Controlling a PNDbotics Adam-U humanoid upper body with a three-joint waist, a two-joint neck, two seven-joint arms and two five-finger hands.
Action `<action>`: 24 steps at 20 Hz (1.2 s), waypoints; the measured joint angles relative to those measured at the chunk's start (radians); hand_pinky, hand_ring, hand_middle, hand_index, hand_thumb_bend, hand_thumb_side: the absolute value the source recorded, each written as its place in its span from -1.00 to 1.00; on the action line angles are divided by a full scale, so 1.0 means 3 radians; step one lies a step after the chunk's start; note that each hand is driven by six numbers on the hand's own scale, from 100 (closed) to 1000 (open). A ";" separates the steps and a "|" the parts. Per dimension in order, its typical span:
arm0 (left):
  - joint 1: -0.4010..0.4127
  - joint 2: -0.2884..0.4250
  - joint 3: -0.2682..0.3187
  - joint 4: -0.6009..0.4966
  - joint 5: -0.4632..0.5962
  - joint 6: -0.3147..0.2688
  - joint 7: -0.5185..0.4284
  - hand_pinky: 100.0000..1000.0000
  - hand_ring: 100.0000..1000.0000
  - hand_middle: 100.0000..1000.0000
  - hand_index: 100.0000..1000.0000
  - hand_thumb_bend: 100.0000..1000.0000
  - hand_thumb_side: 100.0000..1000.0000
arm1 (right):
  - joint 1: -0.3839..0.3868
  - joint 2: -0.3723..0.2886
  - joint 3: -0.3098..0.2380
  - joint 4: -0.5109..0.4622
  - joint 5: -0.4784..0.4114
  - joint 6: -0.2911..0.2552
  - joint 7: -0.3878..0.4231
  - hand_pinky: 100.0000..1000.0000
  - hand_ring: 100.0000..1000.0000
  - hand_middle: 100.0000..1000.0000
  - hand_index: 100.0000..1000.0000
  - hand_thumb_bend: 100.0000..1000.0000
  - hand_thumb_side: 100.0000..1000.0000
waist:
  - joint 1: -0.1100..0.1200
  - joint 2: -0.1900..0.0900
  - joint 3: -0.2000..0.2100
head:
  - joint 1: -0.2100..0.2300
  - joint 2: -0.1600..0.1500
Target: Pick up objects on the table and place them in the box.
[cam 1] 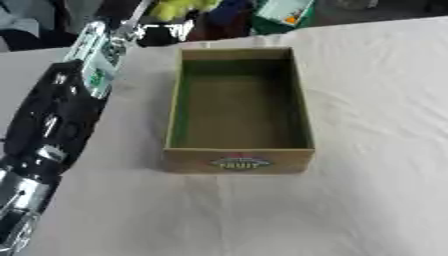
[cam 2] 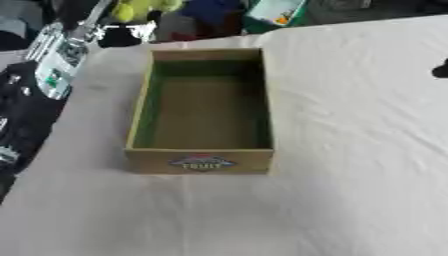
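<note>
An open cardboard box (cam 1: 238, 161) with a green inside and a "FRUIT" label on its near wall stands mid-table; nothing shows inside it. My left hand (cam 1: 54, 107) is raised to the left of the box, beside its far-left corner. A yellow-green soft toy sticks up out of the hand, whose fingers seem curled round the toy's lower end. The toy is above the table, outside the box. A small dark shape (cam 2: 441, 69) at the right edge of the right eye view may be my right hand.
A wrinkled white cloth (cam 1: 367, 125) covers the table. Beyond the far edge lie a green and white carton (cam 1: 284, 11) and dark clutter. My left forearm (cam 1: 22, 200) runs down the left side.
</note>
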 measured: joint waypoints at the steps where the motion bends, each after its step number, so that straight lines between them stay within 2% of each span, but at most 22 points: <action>1: -0.0001 -0.0023 -0.0016 0.0002 -0.0045 -0.0021 -0.0005 -0.70 -0.28 -0.51 -0.31 -1.00 -0.56 | 0.0000 0.0002 0.0007 0.0000 -0.0005 0.0003 0.0007 0.62 0.14 0.40 0.84 -1.00 0.43 | 0.0000 0.0000 -0.0002 | 0.0012 0.0001; 7: 0.0049 -0.0125 -0.0191 -0.0045 -0.0191 -0.0253 -0.0123 -0.69 -0.28 -0.51 -0.31 -1.00 -0.59 | 0.0002 0.0027 0.0013 0.0000 -0.0023 0.0008 0.0021 0.61 0.14 0.40 0.85 -1.00 0.43 | 0.0007 0.0000 0.0014 | 0.0032 0.0018; 9: 0.0061 -0.0137 -0.0257 -0.0086 -0.0220 -0.0358 -0.0229 -0.72 -0.29 -0.50 -0.30 -1.00 -0.60 | 0.0002 0.0028 0.0013 0.0000 -0.0024 0.0008 0.0022 0.61 0.14 0.40 0.85 -1.00 0.43 | 0.0009 0.0000 0.0015 | 0.0032 0.0024; 12: 0.0060 -0.0138 -0.0351 -0.0158 -0.0325 -0.0530 -0.0416 -0.70 -0.26 -0.49 -0.39 -1.00 -0.61 | 0.0001 0.0030 0.0016 0.0000 -0.0027 0.0008 0.0033 0.61 0.14 0.40 0.84 -1.00 0.42 | 0.0016 0.0000 0.0015 | 0.0039 0.0024; 18: 0.0075 -0.0204 -0.0522 -0.0199 -0.0521 -0.0806 -0.0770 -0.67 -0.22 -0.46 -0.31 -1.00 -0.60 | 0.0000 0.0030 0.0032 0.0000 -0.0037 0.0005 0.0037 0.61 0.14 0.40 0.85 -1.00 0.42 | 0.0023 0.0000 0.0012 | 0.0064 0.0025; 20: 0.0095 -0.0238 -0.0559 -0.0170 -0.0539 -0.0856 -0.0890 -0.64 -0.19 -0.42 -0.26 -1.00 -0.58 | 0.0000 0.0031 0.0033 0.0000 -0.0039 0.0004 0.0040 0.61 0.14 0.40 0.85 -1.00 0.42 | 0.0032 0.0000 0.0012 | 0.0066 0.0025; 24: 0.0136 -0.0285 -0.0599 -0.0032 -0.0522 -0.0930 -0.1249 -0.48 -0.08 -0.25 0.05 -1.00 -0.58 | 0.0000 0.0031 0.0033 0.0000 -0.0045 0.0001 0.0043 0.61 0.14 0.40 0.85 -1.00 0.42 | 0.0036 0.0001 0.0018 | 0.0066 0.0026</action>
